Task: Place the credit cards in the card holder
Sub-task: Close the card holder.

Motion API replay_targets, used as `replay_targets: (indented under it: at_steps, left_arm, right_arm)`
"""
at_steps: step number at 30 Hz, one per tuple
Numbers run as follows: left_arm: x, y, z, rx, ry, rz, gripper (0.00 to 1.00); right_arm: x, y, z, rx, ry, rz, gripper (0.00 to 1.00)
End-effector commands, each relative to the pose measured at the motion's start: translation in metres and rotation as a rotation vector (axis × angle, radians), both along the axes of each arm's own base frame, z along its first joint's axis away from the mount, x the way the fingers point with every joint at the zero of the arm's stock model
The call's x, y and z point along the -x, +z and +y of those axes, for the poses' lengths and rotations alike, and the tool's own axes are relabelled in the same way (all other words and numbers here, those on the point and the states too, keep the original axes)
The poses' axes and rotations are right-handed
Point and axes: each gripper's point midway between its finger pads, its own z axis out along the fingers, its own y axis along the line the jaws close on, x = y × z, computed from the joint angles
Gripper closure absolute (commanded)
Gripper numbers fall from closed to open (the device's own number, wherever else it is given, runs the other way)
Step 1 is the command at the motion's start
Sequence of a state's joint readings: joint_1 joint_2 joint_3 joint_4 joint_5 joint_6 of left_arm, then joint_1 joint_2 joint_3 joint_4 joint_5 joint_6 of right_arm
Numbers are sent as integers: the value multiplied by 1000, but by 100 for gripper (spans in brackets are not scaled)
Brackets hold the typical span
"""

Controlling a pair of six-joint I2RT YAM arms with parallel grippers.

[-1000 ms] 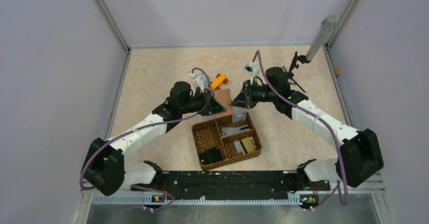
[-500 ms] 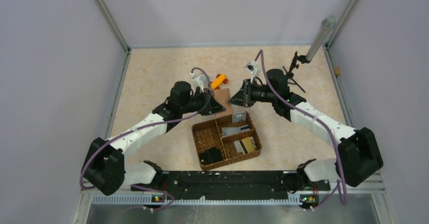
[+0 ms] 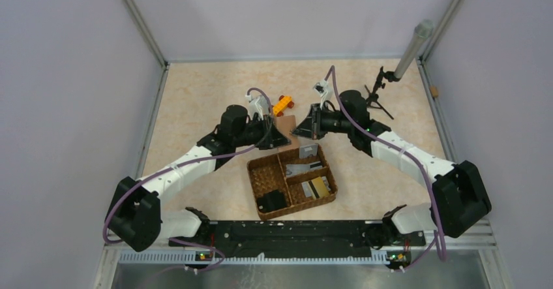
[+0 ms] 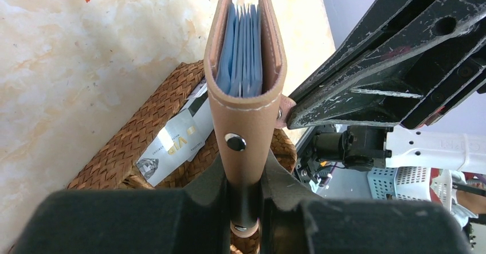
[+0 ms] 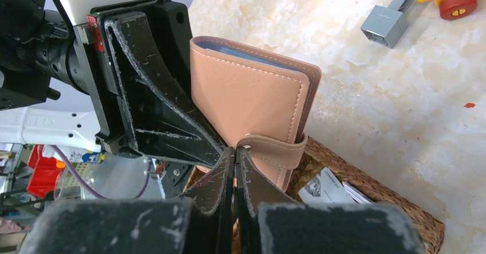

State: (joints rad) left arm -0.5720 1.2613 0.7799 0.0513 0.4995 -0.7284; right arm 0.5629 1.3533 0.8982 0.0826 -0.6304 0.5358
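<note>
Tips of the right gripper are pressed together against the strap tab of the card holder. Whether the tab is actually nipped between them, cannot tell. Opposite, the left gripper pinches the holder by its spine, open edge pointing away from the fingers, held in the air by the far rim of the basket.

Step in hand looks like popping the snap. Best done by drawing the tab off along the strap's own line while the left arm braces rigid; otherwise the holder may twist in the clamp.

- Holder: light blue sleeves, no card visible in them.
- Basket: credit cards lie in the right-hand compartments, a white card marked VIP among them. A black block sits in the left compartment.
</note>
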Motion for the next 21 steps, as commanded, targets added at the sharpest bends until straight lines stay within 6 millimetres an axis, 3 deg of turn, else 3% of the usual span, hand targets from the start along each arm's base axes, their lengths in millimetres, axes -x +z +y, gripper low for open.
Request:
replay_targets:
  at_steps: [1,14,21]
  left_arm:
    - [-7,27,-8,37,-16,-91,100]
    - [-5,27,-10,38,-32,-101,100]
    - [-2,24,-11,36,-41,-92,100]
  right_arm:
    - [-3,10,7,-22,5,-46,100]
    - [-3,-3,10,2,18,-2,100]
    - [-8,12,11,-41,-11,-37,100]
